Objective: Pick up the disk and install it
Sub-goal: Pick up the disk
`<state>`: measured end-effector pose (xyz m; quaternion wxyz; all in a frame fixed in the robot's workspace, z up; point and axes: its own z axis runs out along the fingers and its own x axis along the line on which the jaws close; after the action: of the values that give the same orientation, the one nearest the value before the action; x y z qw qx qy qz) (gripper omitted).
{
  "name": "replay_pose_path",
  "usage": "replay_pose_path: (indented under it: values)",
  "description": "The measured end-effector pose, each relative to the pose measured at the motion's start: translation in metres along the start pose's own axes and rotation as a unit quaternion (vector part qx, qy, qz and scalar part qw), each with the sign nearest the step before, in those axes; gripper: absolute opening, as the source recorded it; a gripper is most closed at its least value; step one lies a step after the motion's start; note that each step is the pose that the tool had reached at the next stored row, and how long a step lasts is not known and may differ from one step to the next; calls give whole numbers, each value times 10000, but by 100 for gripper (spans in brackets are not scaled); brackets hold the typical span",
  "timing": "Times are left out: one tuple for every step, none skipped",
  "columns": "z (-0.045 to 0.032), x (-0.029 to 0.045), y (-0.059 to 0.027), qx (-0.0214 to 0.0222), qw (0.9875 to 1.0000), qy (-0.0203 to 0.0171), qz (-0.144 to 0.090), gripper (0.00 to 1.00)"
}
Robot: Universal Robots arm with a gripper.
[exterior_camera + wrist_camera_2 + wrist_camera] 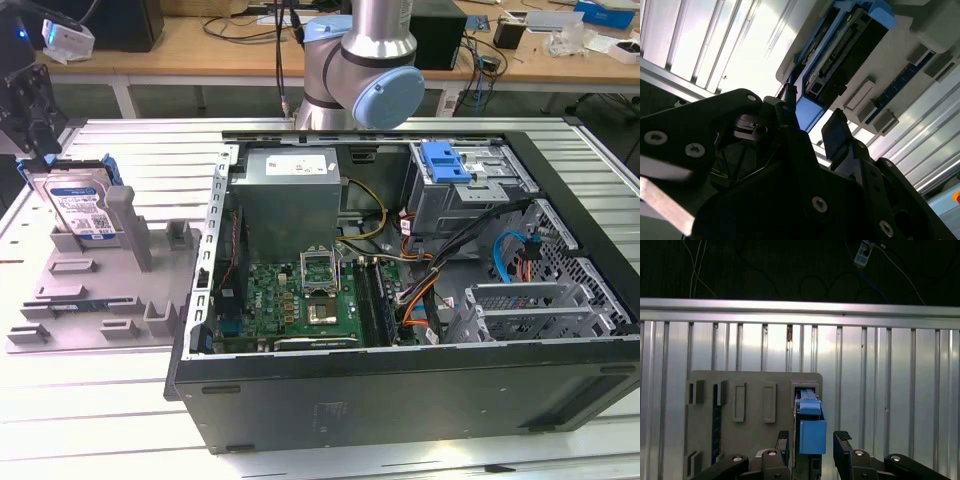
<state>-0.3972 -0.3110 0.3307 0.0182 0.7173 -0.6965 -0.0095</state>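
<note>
Exterior view, from its left:
- Black pincer point(35, 140) hangs just above the top edge of the disk point(80, 208).
- Disk stands upright, slightly tilted, in a slot of a grey holder point(100, 295). Label faces the camera, with blue rail along its edges.
- Holder lies flat on the slatted metal tabletop point(140, 145).
- Just beside the holder, toward the exterior view's right, is an open computer case point(400, 400). Inside are a grey power supply point(290, 185), a green circuit board point(300, 300) below it and a blue latch point(445, 163) on the drive cage.
- The arm point(360, 60) rises behind the case.

Both wrist views:
- Pincer point(813, 440) point(812, 120) is spread, released, holding nothing.
- One finger sits on each side of the disk's point(812, 432) point(840, 55) blue end, with a narrow gap showing on each side in the first wrist view.
- Fingers point(842, 439) are dark. Whether either touches the rail I cannot tell in the second wrist view.
- Disk remains seated in the holder point(750, 390), on the tabletop point(890, 390).
</note>
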Motion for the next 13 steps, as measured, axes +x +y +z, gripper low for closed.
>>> replay_pose_path:
  values:
    - [7, 0, 0, 0, 10000, 0, 0, 48]
    - [11, 0, 0, 0, 10000, 0, 0, 48]
    - [16, 0, 1, 0, 10000, 0, 0, 48]
    - [24, 0, 3, 0, 10000, 0, 0, 48]
    - [34, 0, 4, 1, 10000, 0, 0, 48]
    - [39, 0, 5, 0, 10000, 0, 0, 48]
    - [45, 0, 6, 0, 10000, 0, 0, 48]
    - [50, -1, 6, 0, 10000, 0, 0, 48]
    - [56, -1, 7, 0, 10000, 0, 0, 48]
    - [61, -1, 8, 0, 10000, 0, 0, 48]
    - [69, -1, 9, 0, 10000, 0, 0, 48]
    - [74, -1, 9, 0, 10000, 0, 0, 48]
    - [82, -1, 9, 0, 10000, 0, 0, 48]
